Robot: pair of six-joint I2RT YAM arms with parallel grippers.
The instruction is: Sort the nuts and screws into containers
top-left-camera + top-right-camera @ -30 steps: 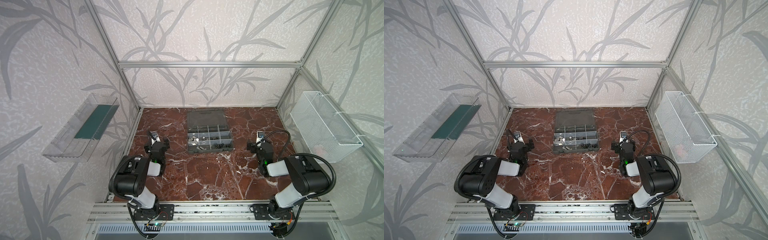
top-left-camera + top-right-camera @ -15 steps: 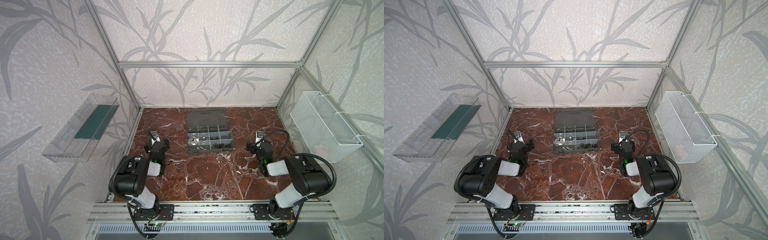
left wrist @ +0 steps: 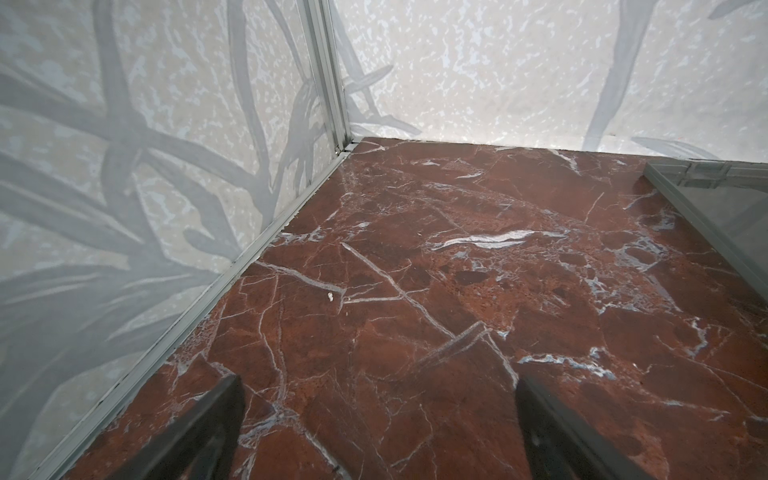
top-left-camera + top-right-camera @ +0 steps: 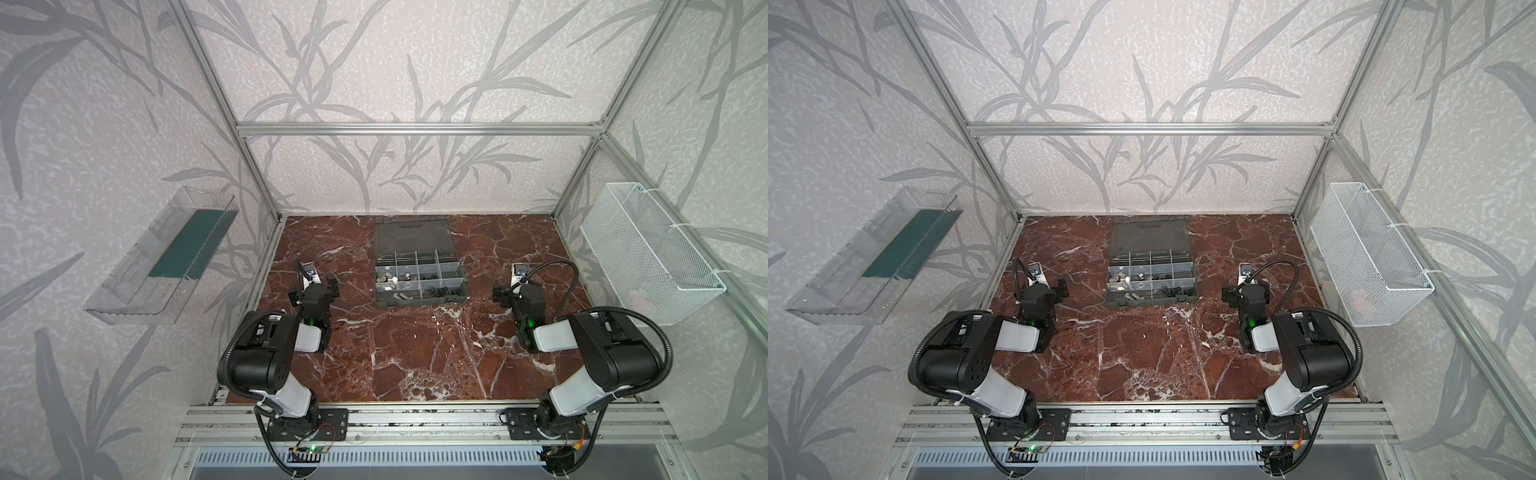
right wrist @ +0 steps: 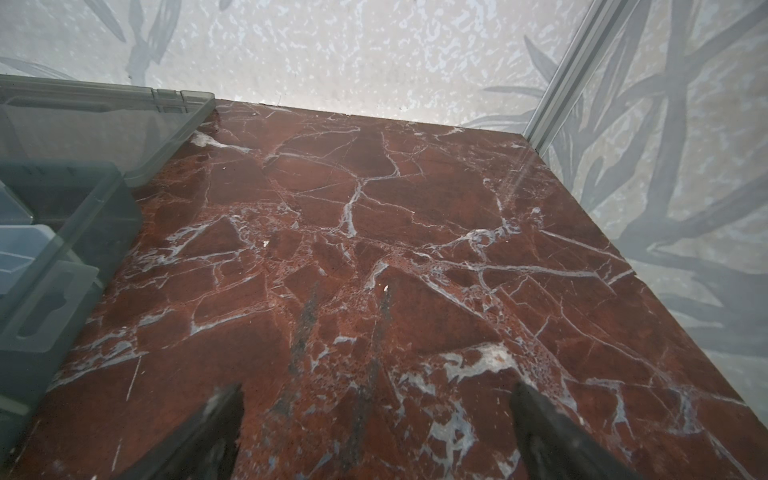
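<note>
Top cams high, facing down; wrist cams low, both catch case (image 3: 727, 208).

Dark grey organizer case (image 4: 419, 304) sits flat at the back middle of the table (image 4: 415, 353); its smoky hinged lid (image 4: 411, 235) is swung fully open and lies flat behind it. The containers (image 4: 417, 268) are a grid of small compartments with whitish dividers. The screws and nuts (image 4: 386, 279) lie inside them, silver pieces toward the left and black ones (image 4: 441, 291) front right; individual types are too small to tell.
</note>
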